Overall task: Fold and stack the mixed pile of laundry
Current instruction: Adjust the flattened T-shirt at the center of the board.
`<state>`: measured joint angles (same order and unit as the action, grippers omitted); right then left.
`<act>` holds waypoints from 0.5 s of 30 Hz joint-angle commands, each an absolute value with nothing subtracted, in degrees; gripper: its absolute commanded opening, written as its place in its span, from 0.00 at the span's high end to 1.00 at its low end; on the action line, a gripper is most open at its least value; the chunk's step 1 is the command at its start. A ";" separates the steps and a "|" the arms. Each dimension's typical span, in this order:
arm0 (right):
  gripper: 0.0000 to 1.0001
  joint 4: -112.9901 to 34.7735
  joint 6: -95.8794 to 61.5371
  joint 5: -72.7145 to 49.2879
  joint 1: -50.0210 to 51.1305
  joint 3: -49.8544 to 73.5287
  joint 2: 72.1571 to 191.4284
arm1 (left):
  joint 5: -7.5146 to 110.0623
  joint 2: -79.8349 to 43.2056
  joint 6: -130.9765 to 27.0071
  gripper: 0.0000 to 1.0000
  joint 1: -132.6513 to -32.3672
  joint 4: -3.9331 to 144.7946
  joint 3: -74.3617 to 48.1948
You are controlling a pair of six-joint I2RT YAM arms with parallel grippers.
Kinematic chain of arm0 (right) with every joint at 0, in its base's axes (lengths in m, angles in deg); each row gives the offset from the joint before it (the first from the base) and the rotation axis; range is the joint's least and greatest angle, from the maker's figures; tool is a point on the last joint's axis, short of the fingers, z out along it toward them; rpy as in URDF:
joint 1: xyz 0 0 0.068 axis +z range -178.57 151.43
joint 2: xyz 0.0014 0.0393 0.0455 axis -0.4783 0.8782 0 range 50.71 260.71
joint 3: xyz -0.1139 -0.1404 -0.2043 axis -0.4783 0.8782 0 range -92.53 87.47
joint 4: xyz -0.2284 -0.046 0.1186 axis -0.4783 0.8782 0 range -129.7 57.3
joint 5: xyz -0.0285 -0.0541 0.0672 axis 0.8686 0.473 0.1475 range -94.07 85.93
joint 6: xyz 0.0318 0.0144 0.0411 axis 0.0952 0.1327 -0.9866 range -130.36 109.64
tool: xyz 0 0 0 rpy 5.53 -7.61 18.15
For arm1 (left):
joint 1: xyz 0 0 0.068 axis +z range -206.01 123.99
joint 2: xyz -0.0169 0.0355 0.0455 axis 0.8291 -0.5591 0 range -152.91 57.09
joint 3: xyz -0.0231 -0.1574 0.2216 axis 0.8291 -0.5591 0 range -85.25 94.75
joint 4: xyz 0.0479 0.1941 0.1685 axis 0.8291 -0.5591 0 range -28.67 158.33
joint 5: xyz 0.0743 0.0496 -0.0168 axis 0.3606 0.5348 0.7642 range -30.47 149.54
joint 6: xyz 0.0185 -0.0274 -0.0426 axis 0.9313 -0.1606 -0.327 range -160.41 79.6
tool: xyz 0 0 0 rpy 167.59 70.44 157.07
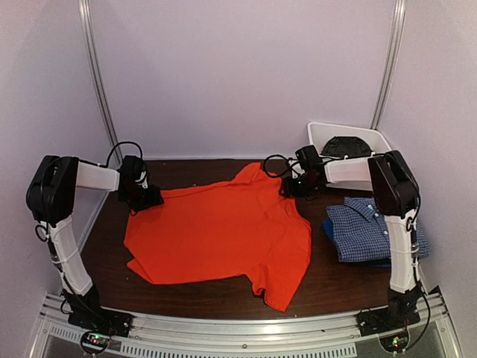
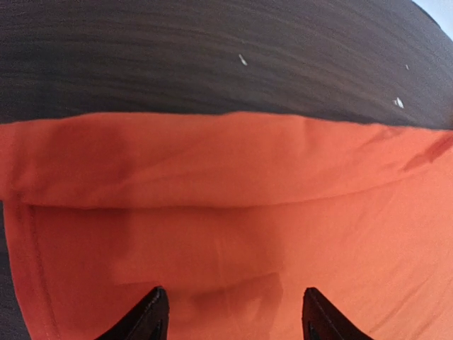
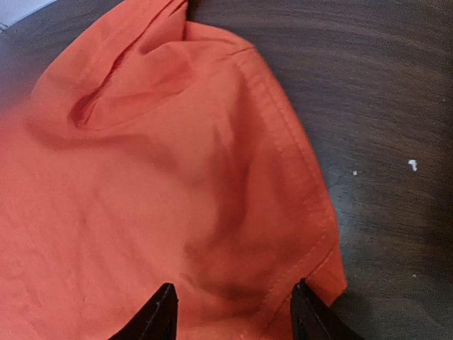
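Plain bright orange T-shirt, its hem stitching the same orange, against a dark brown tabletop streaked with fine wood grain and dotted with a few white flecks. At right, a collared shirt in small blue-and-white check, with a solid blue piece showing at its edge. A black garment shows against a white tub. The left arm and right arm are white with black joints; the fingers in both wrist views are black. The walls are pale lilac-grey, the rails silver.
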<state>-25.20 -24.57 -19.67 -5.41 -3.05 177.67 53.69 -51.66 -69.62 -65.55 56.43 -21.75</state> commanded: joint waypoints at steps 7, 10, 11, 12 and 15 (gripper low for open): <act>0.45 -20.50 -23.98 -13.09 -6.77 -0.05 176.75 | 62.53 -52.50 -70.45 0.32 -60.49 56.06 -18.59; 0.45 -20.92 -23.18 -12.42 -6.73 2.57 173.64 | 63.21 -49.54 -68.71 0.32 -60.50 57.26 -19.32; 0.45 -21.40 -23.11 -12.89 -6.70 3.18 172.33 | 62.96 -48.90 -68.23 0.32 -60.49 57.50 -19.29; 0.45 -21.71 -23.10 -13.54 -6.61 3.39 171.13 | 62.09 -48.49 -67.89 0.33 -60.50 57.77 -19.13; 0.45 -23.27 -23.08 -16.64 -5.53 3.04 167.91 | 59.64 -48.77 -67.93 0.36 -60.50 58.72 -18.14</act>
